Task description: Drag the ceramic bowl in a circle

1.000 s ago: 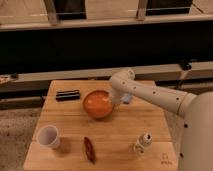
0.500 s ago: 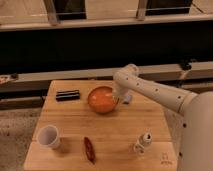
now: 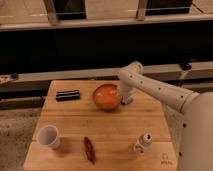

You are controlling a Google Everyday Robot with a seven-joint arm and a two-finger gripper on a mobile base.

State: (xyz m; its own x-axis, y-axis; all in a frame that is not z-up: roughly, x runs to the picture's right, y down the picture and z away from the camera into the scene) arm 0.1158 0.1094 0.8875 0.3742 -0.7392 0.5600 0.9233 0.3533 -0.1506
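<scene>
The ceramic bowl [image 3: 106, 96] is round, glossy orange and shallow. It sits on the wooden table [image 3: 125, 130], at the far middle part. My gripper [image 3: 125, 98] is at the bowl's right rim, at the end of the white arm that reaches in from the right. The gripper touches or grips the rim; the contact is hidden by the wrist.
A white cup [image 3: 48, 136] stands at the near left. A black flat item [image 3: 68, 94] lies at the far left. A dark red oblong item [image 3: 89, 149] lies near the front middle. A small white bottle [image 3: 143, 142] stands at the near right.
The bowl and my gripper have moved a little to the right and toward the table's far edge.
</scene>
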